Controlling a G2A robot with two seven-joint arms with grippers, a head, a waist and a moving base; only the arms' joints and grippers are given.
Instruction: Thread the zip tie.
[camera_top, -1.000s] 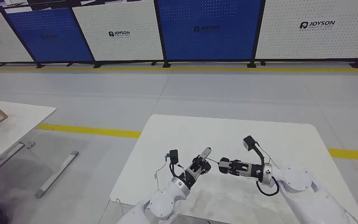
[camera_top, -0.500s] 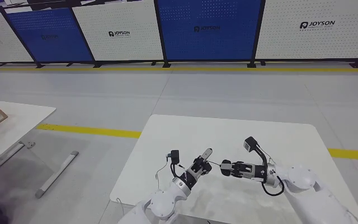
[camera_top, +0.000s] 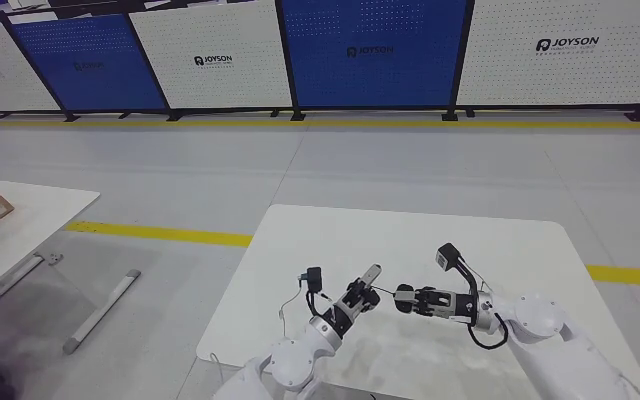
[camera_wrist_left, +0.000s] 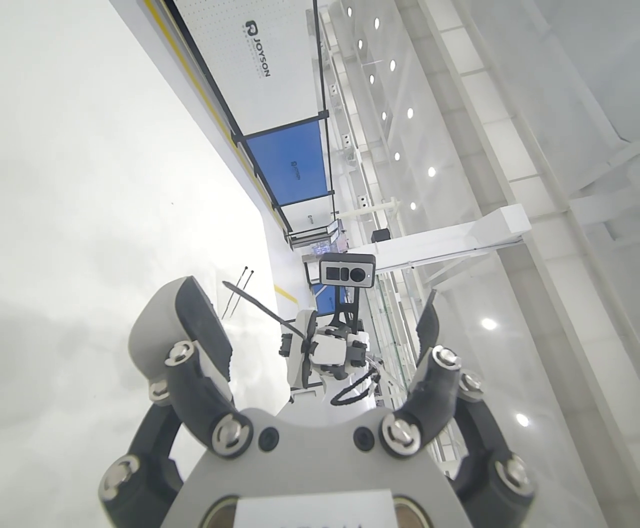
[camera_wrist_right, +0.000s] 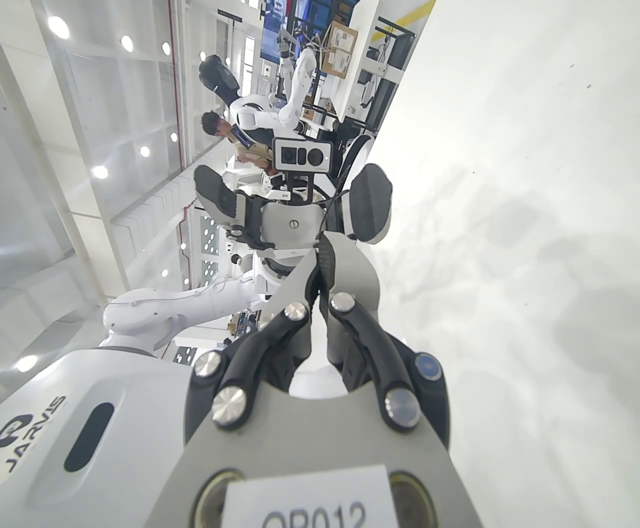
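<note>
Right claw (camera_wrist_right: 320, 265) is clamped on the zip tie (camera_wrist_left: 260, 307), held above the worktop (camera_top: 420, 230) with its tail pointing toward the left claw (camera_wrist_left: 310, 312), whose fingers (camera_wrist_left: 200, 320) stand apart. That thin tail may flex aside, so the left closes on nothing

arms (camera_top: 530, 322) white, rounded | left gripper (camera_wrist_left: 310, 305) grey frame, silver screws (camera_wrist_left: 226, 436), black ribbed pads (camera_wrist_left: 205, 325) | black cables (camera_top: 487, 338), seemingly looped

A white table (camera_top: 420, 240) stands on a pale grey floor (camera_top: 300, 170). Beyond the table, blue panels (camera_top: 375, 50) and white panels (camera_top: 210, 55) form a long wall. A yellow line (camera_top: 150, 233) crosses the floor on either side of the table. Left of the table sits a second white table (camera_top: 35, 215). Round ceiling lights (camera_wrist_left: 430, 171) shine high above the table.
</note>
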